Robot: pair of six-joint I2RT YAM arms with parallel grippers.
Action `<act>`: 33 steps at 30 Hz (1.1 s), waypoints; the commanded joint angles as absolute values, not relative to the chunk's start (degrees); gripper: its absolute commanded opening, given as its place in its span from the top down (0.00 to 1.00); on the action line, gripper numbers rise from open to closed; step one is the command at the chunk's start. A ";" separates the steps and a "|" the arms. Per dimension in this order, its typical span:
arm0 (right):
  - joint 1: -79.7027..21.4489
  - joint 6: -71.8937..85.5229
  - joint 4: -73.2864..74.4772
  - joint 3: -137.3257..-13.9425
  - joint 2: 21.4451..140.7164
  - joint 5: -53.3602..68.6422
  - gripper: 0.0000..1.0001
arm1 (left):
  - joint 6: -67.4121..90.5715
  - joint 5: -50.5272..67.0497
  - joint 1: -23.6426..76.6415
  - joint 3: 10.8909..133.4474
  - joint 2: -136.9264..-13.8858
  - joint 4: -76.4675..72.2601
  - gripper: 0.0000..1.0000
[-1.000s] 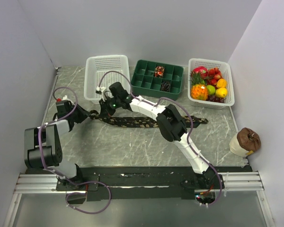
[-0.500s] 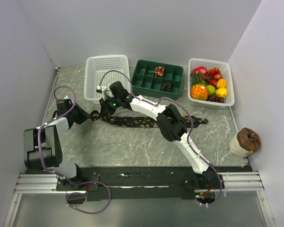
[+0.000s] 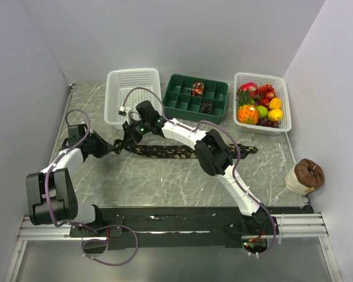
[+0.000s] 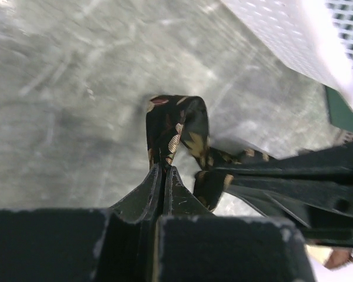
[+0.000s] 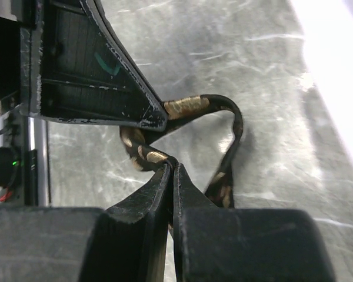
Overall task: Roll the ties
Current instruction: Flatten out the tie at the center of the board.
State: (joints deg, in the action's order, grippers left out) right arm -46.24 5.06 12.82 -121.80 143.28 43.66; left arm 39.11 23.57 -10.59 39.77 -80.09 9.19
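Observation:
A long black-brown tie (image 3: pixel 182 153) with tan speckles lies across the table's middle, its wide end at the right. Its narrow left end is lifted into a small loop, seen in the left wrist view (image 4: pixel 177 124) and the right wrist view (image 5: pixel 222 111). My left gripper (image 3: pixel 110 146) (image 4: pixel 163 168) is shut on that looped end. My right gripper (image 3: pixel 129 137) (image 5: pixel 172 166) is shut on the tie right beside it. A reddish coil (image 3: pixel 197 89) and a dark coil (image 3: pixel 206 106) sit in the green organizer (image 3: pixel 182 103).
A white mesh basket (image 3: pixel 132 82) stands just behind both grippers. A white basket of toy fruit (image 3: pixel 282 117) is at the back right. A brown and white object (image 3: pixel 305 175) sits at the right edge. Purple cables (image 3: pixel 76 114) loop over the arms.
My left arm has swung its wrist slightly higher and nearer, still holding the tie's end. The right arm and the rest of the tie have hardly moved.

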 commanded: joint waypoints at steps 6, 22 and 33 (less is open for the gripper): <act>-45.97 3.08 11.42 -119.45 137.37 49.93 0.88 | 41.23 28.74 -15.54 39.11 -71.45 11.95 0.99; -45.97 8.52 11.43 -120.32 140.36 42.45 0.87 | 37.88 18.65 -15.74 42.80 -79.19 11.50 0.99; -47.46 4.92 13.27 -116.64 138.43 39.38 0.66 | 39.20 5.02 -9.76 42.45 -80.86 6.77 0.99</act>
